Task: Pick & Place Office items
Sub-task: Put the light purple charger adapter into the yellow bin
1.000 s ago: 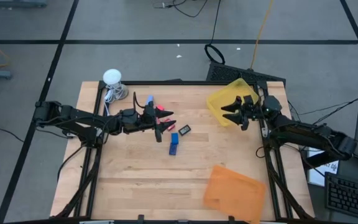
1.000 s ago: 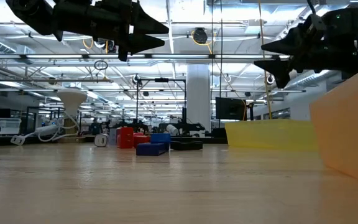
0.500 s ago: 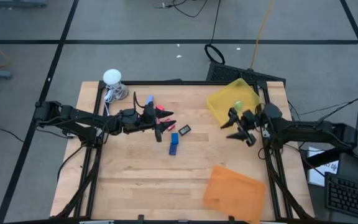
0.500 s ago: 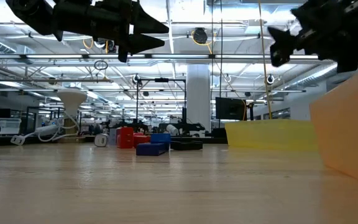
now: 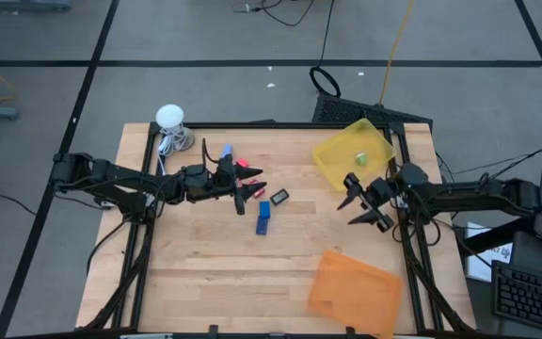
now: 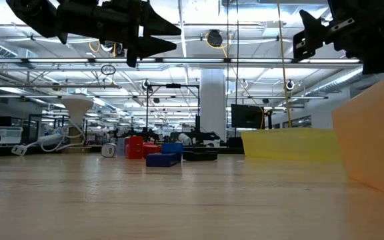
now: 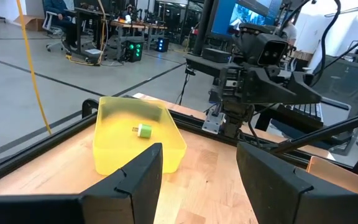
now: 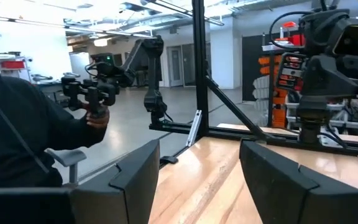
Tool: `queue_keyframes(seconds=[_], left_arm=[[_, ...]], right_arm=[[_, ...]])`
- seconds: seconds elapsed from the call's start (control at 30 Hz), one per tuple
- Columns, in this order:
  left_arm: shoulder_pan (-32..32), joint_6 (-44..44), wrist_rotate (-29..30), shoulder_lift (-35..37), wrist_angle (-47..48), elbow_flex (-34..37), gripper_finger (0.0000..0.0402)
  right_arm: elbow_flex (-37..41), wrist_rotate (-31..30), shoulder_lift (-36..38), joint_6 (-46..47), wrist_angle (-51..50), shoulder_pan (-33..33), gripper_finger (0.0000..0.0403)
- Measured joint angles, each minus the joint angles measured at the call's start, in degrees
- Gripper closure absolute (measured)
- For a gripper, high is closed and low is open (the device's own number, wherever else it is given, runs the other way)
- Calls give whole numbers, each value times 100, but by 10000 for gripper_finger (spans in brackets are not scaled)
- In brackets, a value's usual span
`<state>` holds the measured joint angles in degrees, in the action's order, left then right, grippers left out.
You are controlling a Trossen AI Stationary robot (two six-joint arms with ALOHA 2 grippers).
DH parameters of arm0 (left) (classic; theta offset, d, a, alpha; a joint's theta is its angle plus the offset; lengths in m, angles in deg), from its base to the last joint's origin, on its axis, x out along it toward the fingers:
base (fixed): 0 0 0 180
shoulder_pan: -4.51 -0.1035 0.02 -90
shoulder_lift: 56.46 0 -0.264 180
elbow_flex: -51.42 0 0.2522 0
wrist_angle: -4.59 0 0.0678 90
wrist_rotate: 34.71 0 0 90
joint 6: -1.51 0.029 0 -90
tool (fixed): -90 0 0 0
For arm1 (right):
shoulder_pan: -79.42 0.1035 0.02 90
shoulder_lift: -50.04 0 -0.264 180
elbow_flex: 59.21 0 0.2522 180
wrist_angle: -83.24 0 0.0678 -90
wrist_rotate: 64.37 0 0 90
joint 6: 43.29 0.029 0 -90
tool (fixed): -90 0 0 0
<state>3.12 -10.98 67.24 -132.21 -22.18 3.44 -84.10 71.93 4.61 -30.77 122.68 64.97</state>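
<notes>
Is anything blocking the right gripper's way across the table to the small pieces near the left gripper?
Nothing visible does. The right gripper hangs open just below the yellow tray in the high view. Bare wood lies between it and the black piece and dark blue piece. The left gripper hovers over that cluster.

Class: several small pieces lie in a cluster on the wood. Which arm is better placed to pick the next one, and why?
Probably the left. The left gripper hangs open right over the cluster, beside the dark blue piece and the black piece. The right gripper is open too, but far off, beside the yellow tray.

A robotics lab: open hall, framed wooden table (image 5: pixel 215 254), other robot rigs behind.
</notes>
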Motion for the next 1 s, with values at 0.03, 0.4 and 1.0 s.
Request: queue_keyframes(seconds=[0.03, 0.4, 1.0], left_arm=[[0, -3, 0, 0, 0, 0, 194], [-325, -1482, 901, 2, 2214, -101, 195], [-1955, -2729, 1815, -373, 4705, -586, 195]], right_arm=[[0, 0, 0, 0, -11, -17, 190], [0, -473, -1, -42, -402, -173, 190], [0, -2232, -2, -874, -1276, -399, 190]])
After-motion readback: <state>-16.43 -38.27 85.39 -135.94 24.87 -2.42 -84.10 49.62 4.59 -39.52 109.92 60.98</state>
